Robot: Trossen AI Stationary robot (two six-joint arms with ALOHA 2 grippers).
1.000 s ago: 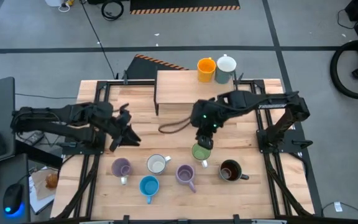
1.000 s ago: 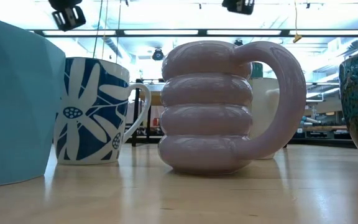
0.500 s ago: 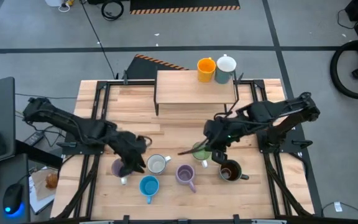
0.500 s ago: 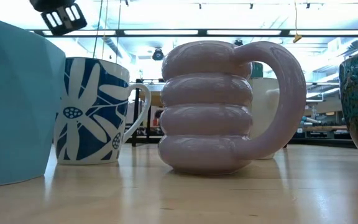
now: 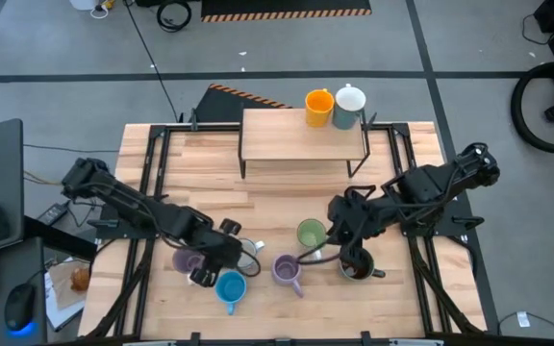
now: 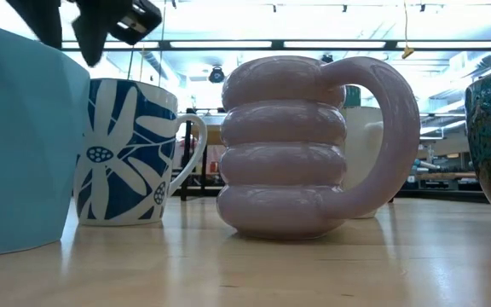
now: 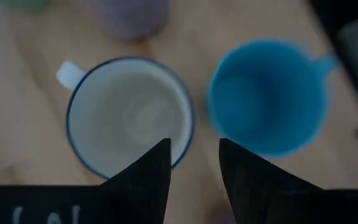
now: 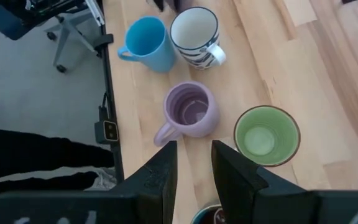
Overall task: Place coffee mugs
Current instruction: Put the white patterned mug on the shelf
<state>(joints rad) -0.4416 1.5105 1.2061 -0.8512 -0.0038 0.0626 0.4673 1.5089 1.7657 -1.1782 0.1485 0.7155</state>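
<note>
While both arms reach over the mugs, the scene stands thus:
Table (image 5: pixel 277 207): centre of the high view.
Shelf (image 5: pixel 301 144): upper middle; orange mug (image 5: pixel 318 107) and white mug (image 5: pixel 350 106) at its back edge.
Left gripper (image 5: pixel 221 252): lower left, fingers slightly apart, empty, above patterned white mug (image 7: pixel 129 124) and blue mug (image 5: pixel 230 288).
Right gripper (image 5: pixel 346 248): lower right, fingers narrowly parted, empty, over dark brown mug (image 5: pixel 358 266).
Green mug (image 5: pixel 311 234), purple mug (image 5: pixel 287 271): lower centre.

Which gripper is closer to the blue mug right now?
Left. The left gripper hovers just above the blue mug and the white mug. The right gripper is farther off, between the green mug and the dark brown mug.
</note>
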